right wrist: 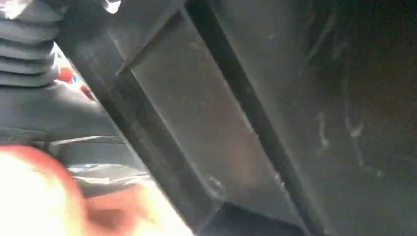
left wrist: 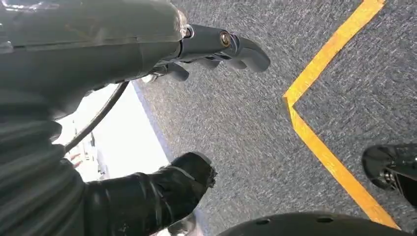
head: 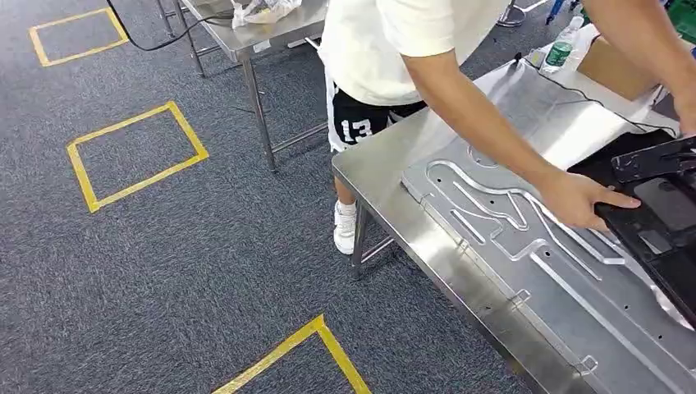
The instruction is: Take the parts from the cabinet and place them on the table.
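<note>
1. Delivery judged part way done: one black part (head: 665, 213) already over the steel table (head: 386, 160), at its right end, lying on or just above the stamped metal plate (head: 525, 246); cannot tell whether fully set down.
2. Steadied at its near-left corner by a person's hand (head: 579, 199), gripping the edge of the black frame.
3. Right hand (right wrist: 29, 73) close against the same part, whose dark ribbed panel (right wrist: 196, 113) looms up close in the right wrist view; fingers hidden, so cannot tell whether gripping or let go.
4. Left hand (left wrist: 216, 49) hanging over the grey carpet beside a yellow tape line (left wrist: 319, 142), thumb and fingers apart, holding nothing.
5. Probably left to do: release the part to the table or the person, draw the right arm clear, then go for further parts from the cabinet; number remaining impossible to judge.
6. Containers: a cardboard box (head: 615, 66) at the far right of the table, contents hidden from here; a plastic bottle (head: 560, 49) with a green label just left of it, upright, fill level too small to read.
7. On the second table, far left: a crumpled clear bag (head: 263, 10), contents unclear.
</note>
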You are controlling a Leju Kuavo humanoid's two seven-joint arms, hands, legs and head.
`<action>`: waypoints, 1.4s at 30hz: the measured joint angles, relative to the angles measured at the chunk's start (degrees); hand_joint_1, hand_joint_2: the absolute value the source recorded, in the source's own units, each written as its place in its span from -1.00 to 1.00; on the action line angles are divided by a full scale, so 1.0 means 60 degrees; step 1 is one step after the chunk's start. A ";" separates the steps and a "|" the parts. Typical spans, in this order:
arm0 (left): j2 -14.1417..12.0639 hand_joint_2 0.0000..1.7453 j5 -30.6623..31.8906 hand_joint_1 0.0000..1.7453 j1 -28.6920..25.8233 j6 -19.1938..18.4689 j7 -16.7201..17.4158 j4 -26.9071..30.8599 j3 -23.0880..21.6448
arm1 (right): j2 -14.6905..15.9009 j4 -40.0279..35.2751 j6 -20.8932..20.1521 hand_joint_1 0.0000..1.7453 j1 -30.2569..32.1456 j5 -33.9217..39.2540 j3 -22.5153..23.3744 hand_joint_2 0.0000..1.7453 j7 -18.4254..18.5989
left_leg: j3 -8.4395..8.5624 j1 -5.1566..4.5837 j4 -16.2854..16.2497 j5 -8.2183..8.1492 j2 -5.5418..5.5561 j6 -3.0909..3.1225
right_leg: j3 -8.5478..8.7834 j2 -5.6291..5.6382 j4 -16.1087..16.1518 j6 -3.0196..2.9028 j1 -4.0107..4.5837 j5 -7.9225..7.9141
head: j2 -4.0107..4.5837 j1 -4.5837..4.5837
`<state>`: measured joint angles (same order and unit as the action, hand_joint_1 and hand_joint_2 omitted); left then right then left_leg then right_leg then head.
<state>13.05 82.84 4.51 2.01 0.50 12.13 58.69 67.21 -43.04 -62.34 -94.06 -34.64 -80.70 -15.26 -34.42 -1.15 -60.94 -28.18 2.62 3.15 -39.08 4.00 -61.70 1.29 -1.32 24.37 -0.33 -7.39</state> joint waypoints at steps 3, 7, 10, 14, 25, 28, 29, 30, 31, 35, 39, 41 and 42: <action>0.0000 1.00 0.0022 -1.00 0.0002 -0.0015 -0.0011 0.0000 -0.0018 | 0.0000 0.0004 0.0080 -1.00 0.0017 -0.0032 0.0000 -1.00 0.0025 | -0.0001 0.0001 0.0000 0.0000 0.0004 0.0000 | -0.0001 -0.0001 0.0000 0.0001 0.0001 0.0000 | 0.0000 0.0000; 0.0000 1.00 0.0025 -1.00 0.0004 -0.0029 -0.0011 0.0000 -0.0025 | 0.0000 0.0029 0.0142 -1.00 0.0024 -0.0029 0.0000 -1.00 0.0022 | -0.0001 0.0001 0.0001 -0.0001 0.0000 0.0000 | -0.0002 0.0003 0.0000 0.0000 0.0001 0.0001 | 0.0000 0.0000; 0.0000 1.00 0.0066 -1.00 0.0006 -0.0029 -0.0011 0.0004 -0.0033 | -0.0007 0.0066 0.0160 -1.00 0.0040 -0.0040 0.0000 -1.00 -0.0029 | -0.0003 0.0002 0.0002 -0.0002 0.0003 0.0001 | -0.0004 0.0000 0.0000 0.0000 0.0002 0.0001 | 0.0000 0.0000; 0.0000 1.00 0.0080 -1.00 0.0006 -0.0029 -0.0014 0.0000 -0.0047 | -0.0018 0.0106 0.0167 -1.00 0.0090 -0.0055 0.0000 -1.00 -0.0036 | -0.0009 0.0002 0.0004 0.0000 0.0014 0.0002 | -0.0005 -0.0011 0.0000 0.0001 0.0002 0.0002 | 0.0000 0.0000; 0.0000 1.00 0.0080 -1.00 0.0004 -0.0044 -0.0011 0.0000 -0.0117 | -0.0040 0.0189 0.0171 -1.00 0.0077 -0.0033 0.0000 -1.00 -0.0120 | -0.0015 0.0006 0.0006 0.0003 0.0042 0.0000 | -0.0003 -0.0032 0.0001 0.0003 0.0005 0.0008 | 0.0000 0.0000; 0.0000 1.00 0.0076 -1.00 0.0000 -0.0051 -0.0004 0.0000 -0.0117 | -0.0044 0.0200 0.0175 -1.00 0.0018 -0.0051 0.0000 -1.00 -0.0182 | -0.0014 0.0006 0.0007 0.0002 0.0043 0.0001 | 0.0003 -0.0030 0.0006 0.0004 0.0005 0.0008 | 0.0000 0.0000; 0.0000 1.00 0.0076 -1.00 0.0001 -0.0058 0.0000 0.0000 -0.0117 | -0.0044 0.0200 0.0186 -1.00 0.0008 -0.0076 0.0000 -1.00 -0.0182 | -0.0012 0.0006 0.0006 0.0002 0.0042 0.0001 | 0.0009 -0.0030 0.0010 0.0004 0.0006 0.0008 | 0.0000 0.0000; 0.0000 1.00 0.0076 -1.00 0.0001 -0.0062 0.0000 0.0000 -0.0117 | -0.0044 0.0204 0.0189 -1.00 0.0010 -0.0091 0.0000 -1.00 -0.0182 | -0.0011 0.0010 0.0007 0.0002 0.0042 0.0001 | 0.0016 -0.0030 0.0016 0.0004 0.0011 0.0007 | 0.0000 -0.0004; 0.0000 1.00 0.0076 -1.00 0.0001 -0.0069 0.0000 0.0000 -0.0117 | -0.0044 0.0208 0.0226 -1.00 0.0018 -0.0091 0.0000 -1.00 -0.0182 | -0.0011 0.0010 0.0007 0.0002 0.0041 0.0001 | 0.0015 -0.0031 0.0019 0.0004 0.0009 0.0006 | 0.0000 0.0000; 0.0000 1.00 0.0014 -1.00 0.0002 -0.0069 -0.0007 0.0000 -0.0117 | -0.0168 0.0314 0.0441 -1.00 0.0062 -0.0087 -0.0004 -1.00 -0.0182 | -0.0030 0.0003 0.0006 0.0001 0.0024 0.0003 | 0.0016 -0.0024 0.0019 0.0008 -0.0001 0.0003 | 0.0000 0.0000; 0.0000 1.00 -0.0015 -1.00 0.0007 -0.0073 0.0004 0.0000 -0.0117 | -0.0605 0.0857 0.0641 -1.00 0.0102 -0.0087 0.0000 -1.00 -0.0259 | -0.0011 0.0003 0.0006 0.0002 0.0012 0.0002 | 0.0015 -0.0011 0.0019 0.0006 -0.0001 -0.0001 | 0.0000 0.0000; 0.0000 1.00 -0.0018 -1.00 0.0002 -0.0073 0.0015 0.0000 -0.0117 | -0.0780 0.1017 0.0685 -1.00 0.0117 -0.0055 0.0000 -1.00 -0.0306 | -0.0020 0.0003 0.0007 0.0000 -0.0010 0.0003 | 0.0015 0.0012 0.0019 0.0004 0.0000 -0.0003 | 0.0000 0.0000; 0.0000 1.00 -0.0018 -1.00 0.0003 -0.0073 0.0025 0.0000 -0.0117 | -0.0921 0.1125 0.0696 -1.00 0.0121 -0.0055 0.0000 -1.00 -0.0296 | -0.0033 0.0003 0.0013 -0.0004 -0.0029 0.0007 | 0.0016 0.0032 0.0019 0.0004 0.0000 -0.0003 | 0.0000 0.0000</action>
<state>13.05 82.73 4.53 1.57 0.65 12.13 57.99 61.68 -36.29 -58.16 -93.33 -34.97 -80.70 -17.03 -34.61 -1.13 -60.87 -28.20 2.45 3.19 -38.99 4.19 -61.58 1.31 -1.32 24.35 -0.33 -7.39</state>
